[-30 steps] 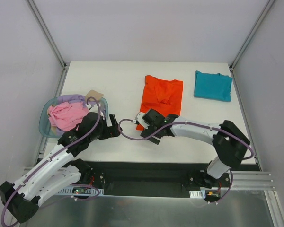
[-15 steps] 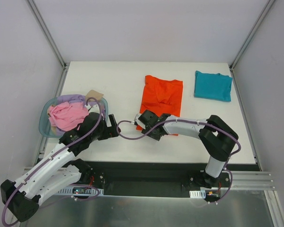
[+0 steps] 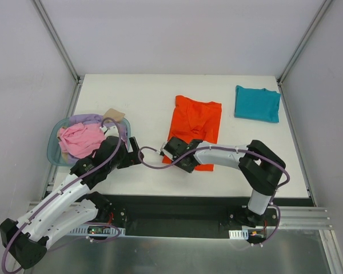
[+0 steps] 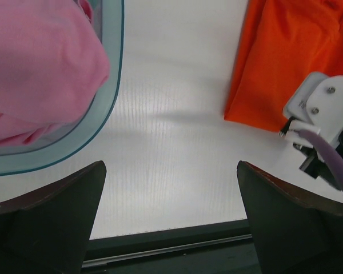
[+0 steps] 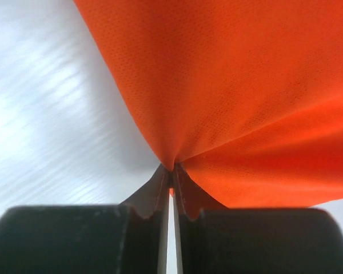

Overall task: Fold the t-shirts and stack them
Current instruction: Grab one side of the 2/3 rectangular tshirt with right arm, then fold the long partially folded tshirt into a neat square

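Top external: shows the orange-red t-shirt (image 3: 195, 127) spread flat in the middle of the table (image 3: 131, 97), well apart from the teal t-shirt (image 3: 257, 103) lying as a neat rectangle at the far right, apparently folded already. Shows a pink shirt (image 3: 80, 140) heaped with others in the blue basket (image 3: 52, 149) at the left. Finds the right gripper (image 3: 174, 149) down on the middle of the near edge of the orange cloth, closer in than a second ago and no longer spread wide beside the hem. Places the left gripper (image 3: 135, 153) just beside it, between basket and shirt, holding nothing. Left wrist: confirms jaws spread wide over white table, with basket rim and pink cloth to the left, orange hem and the other arm's white wrist to the right. Right wrist: catches the jaws pinched tight on a gather of orange fabric, with taut cloth fanning out from the tips. Reads as a grasp only just made on that edge. Opens the way to moving the shirt by that edge. Leaves folding and stacking of the orange shirt not yet done.
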`<move>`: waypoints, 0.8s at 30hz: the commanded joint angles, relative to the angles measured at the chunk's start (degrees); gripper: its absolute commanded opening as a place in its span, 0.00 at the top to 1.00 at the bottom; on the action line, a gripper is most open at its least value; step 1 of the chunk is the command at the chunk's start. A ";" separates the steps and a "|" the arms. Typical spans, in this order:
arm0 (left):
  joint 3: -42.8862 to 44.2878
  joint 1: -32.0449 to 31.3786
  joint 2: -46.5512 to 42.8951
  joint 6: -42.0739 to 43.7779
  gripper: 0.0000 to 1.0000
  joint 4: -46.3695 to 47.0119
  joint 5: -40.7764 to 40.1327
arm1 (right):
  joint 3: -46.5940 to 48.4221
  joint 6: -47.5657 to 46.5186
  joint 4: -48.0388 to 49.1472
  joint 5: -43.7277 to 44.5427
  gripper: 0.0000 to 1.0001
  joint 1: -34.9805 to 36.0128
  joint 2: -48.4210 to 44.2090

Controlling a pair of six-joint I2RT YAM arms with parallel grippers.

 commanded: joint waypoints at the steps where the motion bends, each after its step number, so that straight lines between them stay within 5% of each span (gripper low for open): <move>1: 1.30 -0.38 -1.50 -0.07 0.01 -0.85 -2.57 | -0.38 8.62 -7.88 -7.02 0.96 6.82 -6.29; 6: 2.09 -0.38 -2.03 1.16 0.01 -1.90 -3.54 | 2.68 16.96 -15.27 -12.55 0.99 10.35 -10.51; 11: 1.92 -0.38 -2.47 1.43 0.01 -2.35 -5.21 | 3.93 20.41 -17.74 -28.68 0.99 12.90 -16.14; 18: 2.71 -0.37 -0.27 1.51 0.01 -2.35 -5.39 | 7.88 21.29 -23.27 -27.24 0.99 12.12 -20.54; 24: 3.85 -0.38 1.40 1.78 0.01 -2.26 -5.74 | 8.24 20.50 -22.05 -31.09 0.99 4.57 -23.43</move>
